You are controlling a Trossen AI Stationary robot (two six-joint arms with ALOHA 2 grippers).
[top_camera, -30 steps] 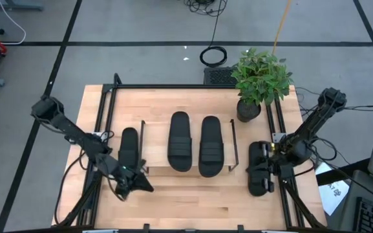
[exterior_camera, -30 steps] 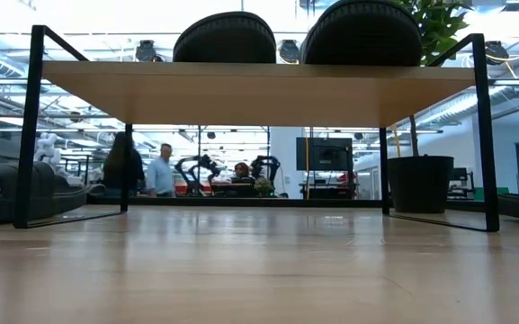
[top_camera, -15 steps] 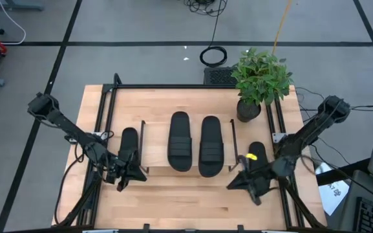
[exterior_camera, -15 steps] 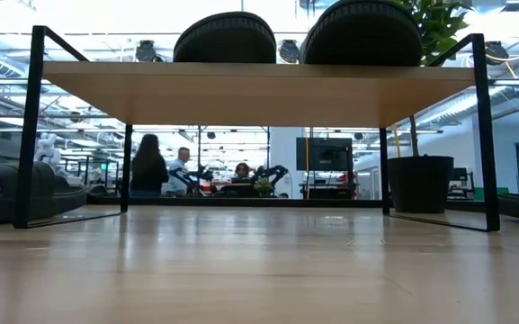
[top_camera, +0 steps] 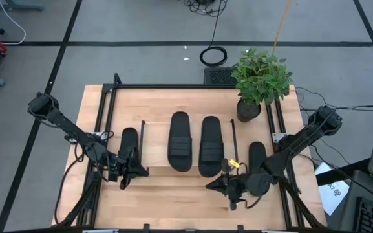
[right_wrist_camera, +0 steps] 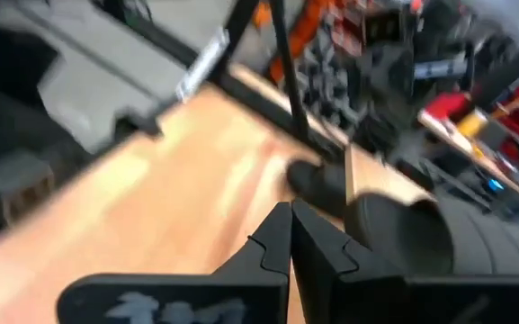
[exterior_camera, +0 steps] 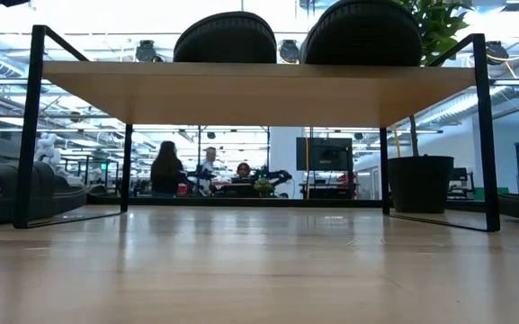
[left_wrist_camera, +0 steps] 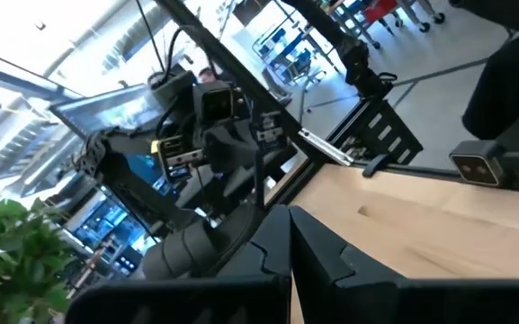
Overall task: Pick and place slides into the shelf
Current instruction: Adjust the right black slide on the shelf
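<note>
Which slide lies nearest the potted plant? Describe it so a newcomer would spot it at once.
Start at the potted plant at the table's far right corner. Just in front of its pot, outside the shelf's right legs, lies one black slide. Unlike the pair on the shelf, it lies alone on the tabletop.

two slides (top_camera: 191,144) atop shelf (top_camera: 231,139), seemingly

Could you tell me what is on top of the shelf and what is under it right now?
Two slides lie side by side on the shelf board. Underneath, the low view shows only bare table; nothing is stored there.
</note>
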